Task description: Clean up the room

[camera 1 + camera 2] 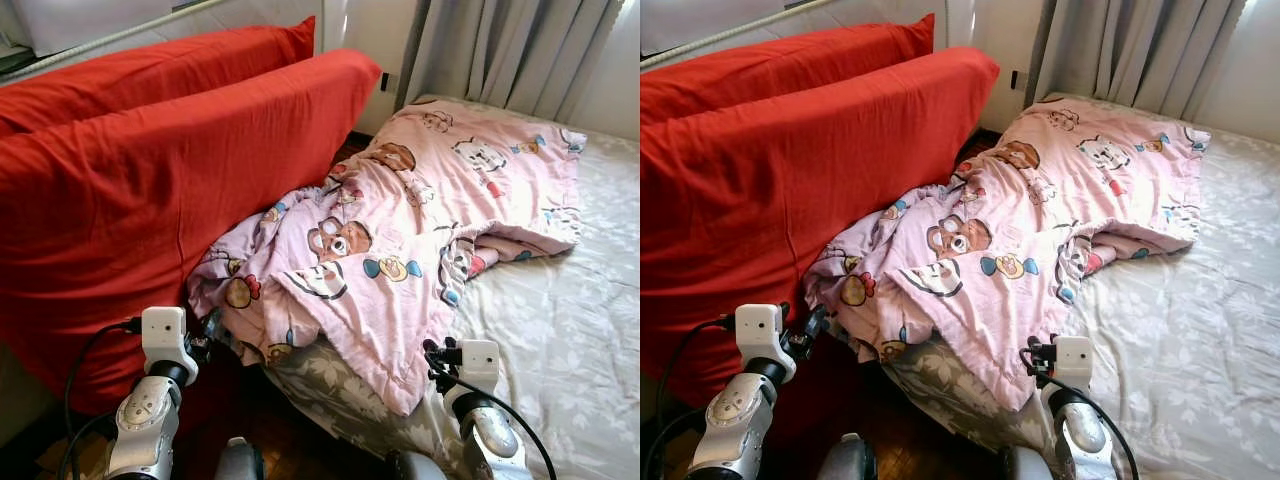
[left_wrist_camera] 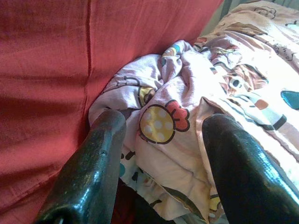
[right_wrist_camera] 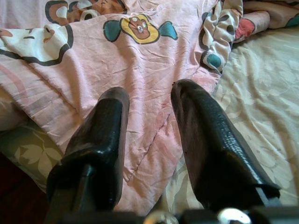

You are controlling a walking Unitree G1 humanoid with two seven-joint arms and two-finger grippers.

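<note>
A pink cartoon-print blanket (image 1: 400,230) lies crumpled across the near left part of the bed, and one corner hangs over the mattress edge. My left gripper (image 2: 163,121) is open at the blanket's bunched left end, next to the red cushions; folds with a yellow spotted print lie between its fingers (image 2: 98,154). Over the hanging corner (image 3: 140,154), my right gripper (image 3: 152,91) is open, its fingers (image 3: 205,135) spread above the pink cloth. Both grippers are low at the bed's near edge (image 1: 205,345) (image 1: 435,355).
Two big red cushions (image 1: 150,180) lean at the left, pressed against the blanket. The bed's grey floral sheet (image 1: 560,330) lies bare to the right. Grey curtains (image 1: 510,50) hang behind. A dark wooden floor (image 1: 290,440) shows between cushions and mattress.
</note>
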